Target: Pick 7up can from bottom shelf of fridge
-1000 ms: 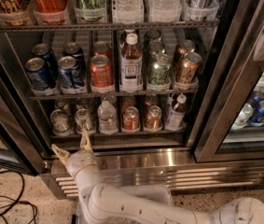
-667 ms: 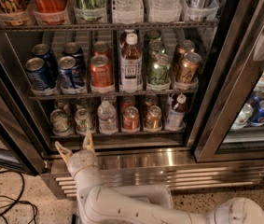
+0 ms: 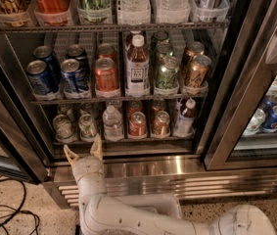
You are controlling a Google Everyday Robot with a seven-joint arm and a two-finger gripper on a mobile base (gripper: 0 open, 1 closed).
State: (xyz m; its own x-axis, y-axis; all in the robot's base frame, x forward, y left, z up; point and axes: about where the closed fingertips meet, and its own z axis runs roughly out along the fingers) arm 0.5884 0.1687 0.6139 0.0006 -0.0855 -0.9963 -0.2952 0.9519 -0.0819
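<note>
The fridge (image 3: pixel 226 92) stands open in front of me. Its bottom shelf (image 3: pixel 123 142) carries lanes of drinks. The pale green and silvery 7up can (image 3: pixel 87 126) stands at the front of the second lane from the left, with a similar pale can (image 3: pixel 62 128) to its left. My gripper (image 3: pixel 83 150) is open and empty. It points up at the shelf's front lip, just below and slightly left of the 7up can and apart from it. Its fingertips (image 3: pixel 97 144) are spread.
On the bottom shelf to the right are a water bottle (image 3: pixel 111 124), a red can (image 3: pixel 137 124), a copper can (image 3: pixel 160 123) and a small bottle (image 3: pixel 184 117). The steel base grille (image 3: pixel 192 185) lies below. Cables (image 3: pixel 1 204) trail on the floor at left.
My gripper has shifted a little to the right along the shelf's front lip, coming under the 7up can. It stays open. The cans have not moved.
</note>
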